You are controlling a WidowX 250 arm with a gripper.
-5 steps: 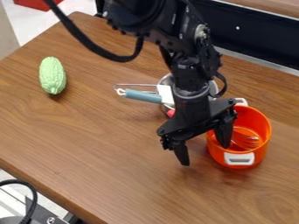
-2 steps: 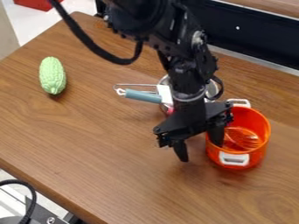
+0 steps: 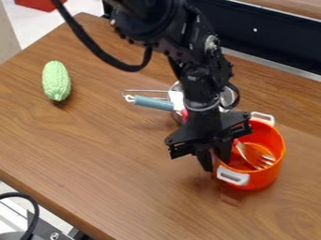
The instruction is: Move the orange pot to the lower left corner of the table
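Observation:
The gripper (image 3: pixel 214 162) is closed over the left wall of the orange pot (image 3: pixel 262 177), one finger inside the rim and the other outside. The pot stands at the right of the wooden table (image 3: pixel 125 173), with white handles toward the back and front. Inside it lies a fork (image 3: pixel 251 158) with a red part near the gripper. The gripper hides some of the pot's left rim.
Behind the gripper is a metal pan or strainer, partly hidden, with a blue-grey handle (image 3: pixel 153 103) beside it. A light green bumpy vegetable (image 3: pixel 56 80) lies at the upper left. The table's front edge slants down from the left.
The gripper's fingers have come together on the pot's left wall. The pot has turned and shifted slightly left and toward the front, and the fork inside has changed its angle.

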